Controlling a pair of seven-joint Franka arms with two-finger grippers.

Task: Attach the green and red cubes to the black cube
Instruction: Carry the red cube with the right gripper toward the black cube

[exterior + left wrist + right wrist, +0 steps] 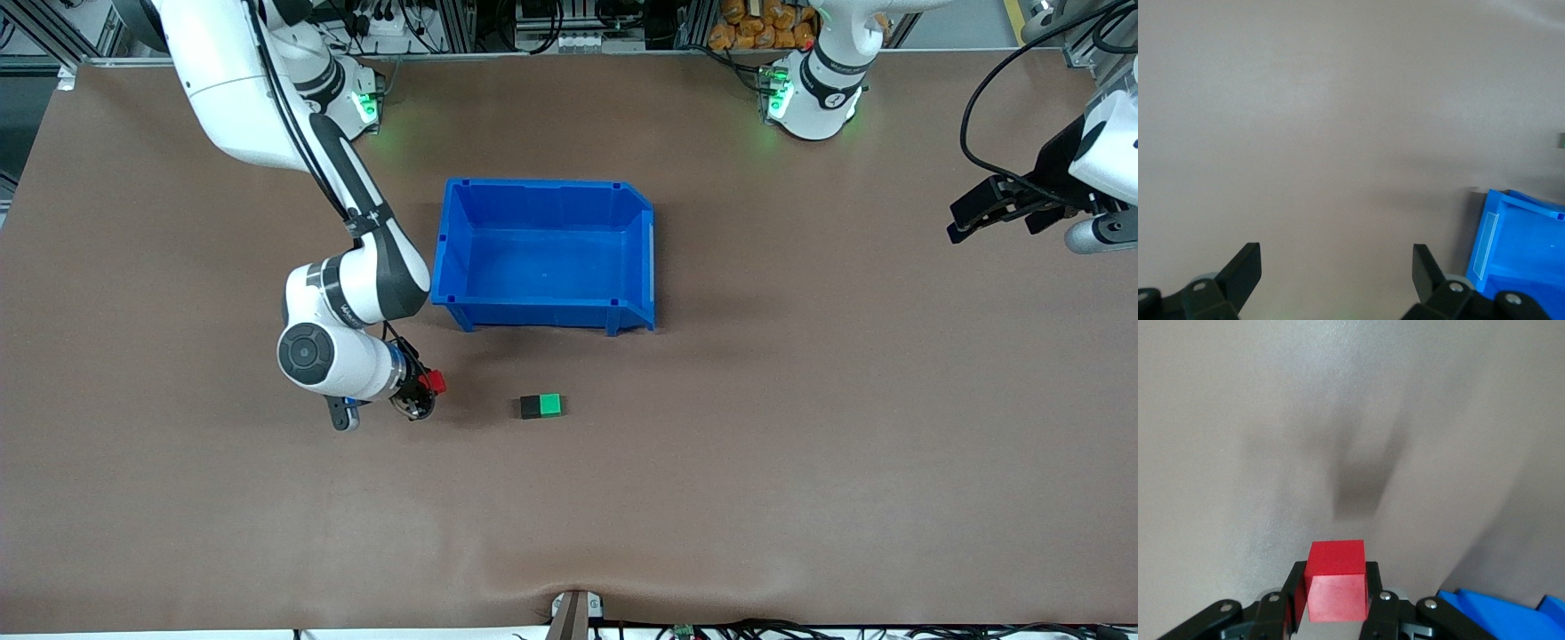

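Observation:
The red cube [433,382] [1335,580] sits clamped between the fingers of my right gripper [428,386] [1335,587], which hangs over bare table toward the right arm's end. The black cube [531,407] and the green cube [551,405] lie on the table touching side by side, nearer to the front camera than the bin; the green one is on the side toward the left arm's end. My left gripper [960,229] [1337,267] is open and holds nothing, waiting over the table at the left arm's end.
An empty blue bin [462,227] [1518,247] stands in the middle of the table, farther from the front camera than the cubes; a corner of it [1485,613] shows in the right wrist view. The brown table mat [800,444] lies bare all round.

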